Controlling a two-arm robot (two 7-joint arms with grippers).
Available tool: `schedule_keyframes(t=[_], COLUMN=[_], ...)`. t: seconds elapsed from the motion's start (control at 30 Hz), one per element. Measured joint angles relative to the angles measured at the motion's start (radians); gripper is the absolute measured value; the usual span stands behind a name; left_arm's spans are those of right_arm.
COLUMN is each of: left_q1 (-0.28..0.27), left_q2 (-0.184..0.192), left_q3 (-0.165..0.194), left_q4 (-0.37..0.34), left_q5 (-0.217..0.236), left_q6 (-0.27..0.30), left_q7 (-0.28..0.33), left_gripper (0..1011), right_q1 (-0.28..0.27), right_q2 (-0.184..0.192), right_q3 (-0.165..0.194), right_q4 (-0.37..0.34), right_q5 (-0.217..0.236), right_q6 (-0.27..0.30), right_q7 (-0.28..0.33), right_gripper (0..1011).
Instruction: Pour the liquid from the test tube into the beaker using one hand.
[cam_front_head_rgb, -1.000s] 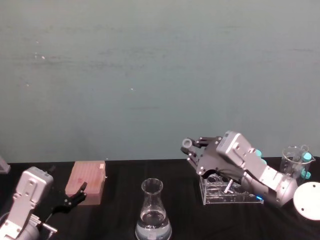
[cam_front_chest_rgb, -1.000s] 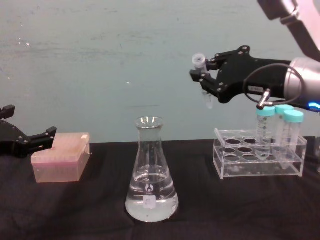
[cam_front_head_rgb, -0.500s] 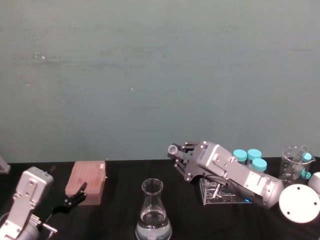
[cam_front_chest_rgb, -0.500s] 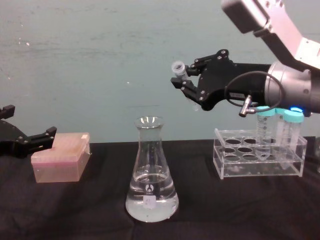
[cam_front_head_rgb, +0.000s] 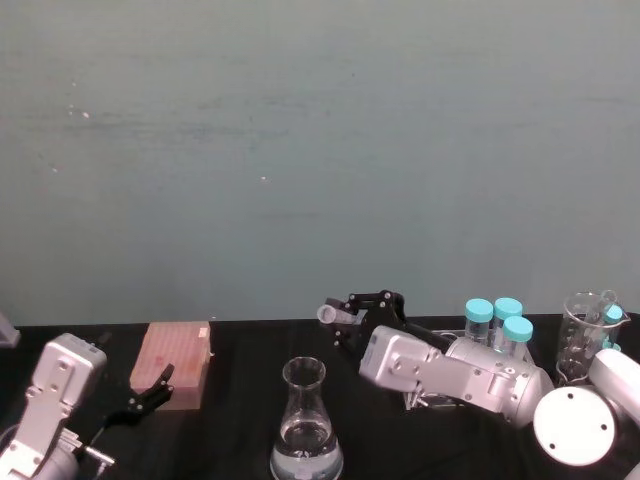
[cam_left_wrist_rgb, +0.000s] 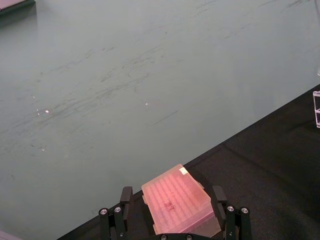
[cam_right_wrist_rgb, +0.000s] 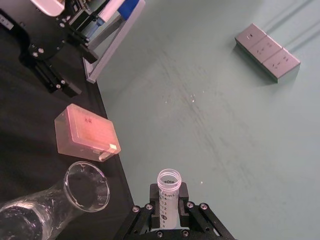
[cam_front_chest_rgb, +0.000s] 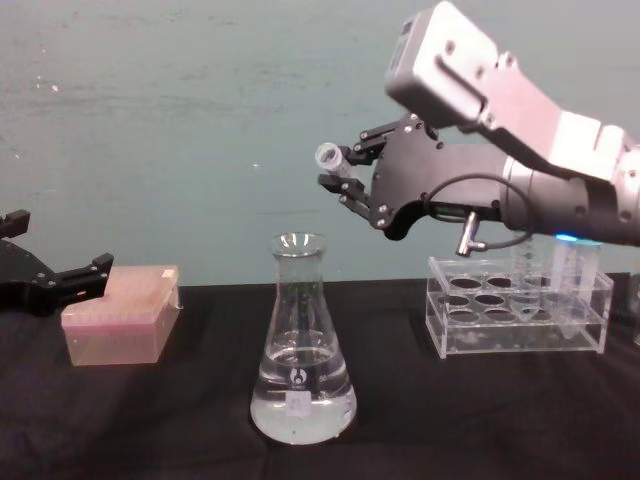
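Observation:
My right gripper is shut on the test tube, a slim clear tube with printed graduations and an open mouth. The tube is tilted, mouth leaning toward the beaker, and hangs above and slightly right of its neck. The right wrist view shows the tube between the fingers, with the beaker's mouth to one side. The beaker is a tall conical flask standing upright with clear liquid in its base. I cannot tell whether the tube holds liquid. My left gripper is parked open at the far left.
A pink tip box lies beside the left gripper. A clear acrylic rack with teal-capped tubes stands right of the beaker, under my right arm. A glass measuring beaker is at the far right. Black cloth covers the table.
My right gripper has carried the test tube leftward from above the rack to just above the beaker's neck, tilting it more. The left arm has not moved.

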Motion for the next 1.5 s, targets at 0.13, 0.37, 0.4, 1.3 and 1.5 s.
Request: schedule_keyframes(t=[0.13, 0.37, 0.4, 1.3, 1.5], left_q1=[0.0, 0.0, 0.0, 0.0, 0.0], left_q2=[0.0, 0.0, 0.0, 0.0, 0.0], left_q3=[0.0, 0.0, 0.0, 0.0, 0.0], left_q4=[0.0, 0.0, 0.0, 0.0, 0.0], left_q5=[0.0, 0.0, 0.0, 0.0, 0.0], left_q6=[0.0, 0.0, 0.0, 0.0, 0.0], left_q7=[0.0, 0.0, 0.0, 0.0, 0.0], left_gripper=[1000, 1000, 1000, 1000, 1000], right_q1=[0.002, 0.005, 0.005, 0.018, 0.024], right_q2=[0.0, 0.001, 0.002, 0.02, 0.023], right_q3=[-0.014, -0.029, -0.034, -0.103, -0.119], right_q4=[0.005, 0.014, 0.017, 0.044, 0.052], right_q5=[-0.055, -0.121, -0.14, -0.387, -0.423], right_q6=[-0.022, -0.048, -0.055, -0.124, -0.131], right_q7=[-0.035, -0.082, -0.097, -0.299, -0.333], right_gripper=[199, 199, 199, 199, 199])
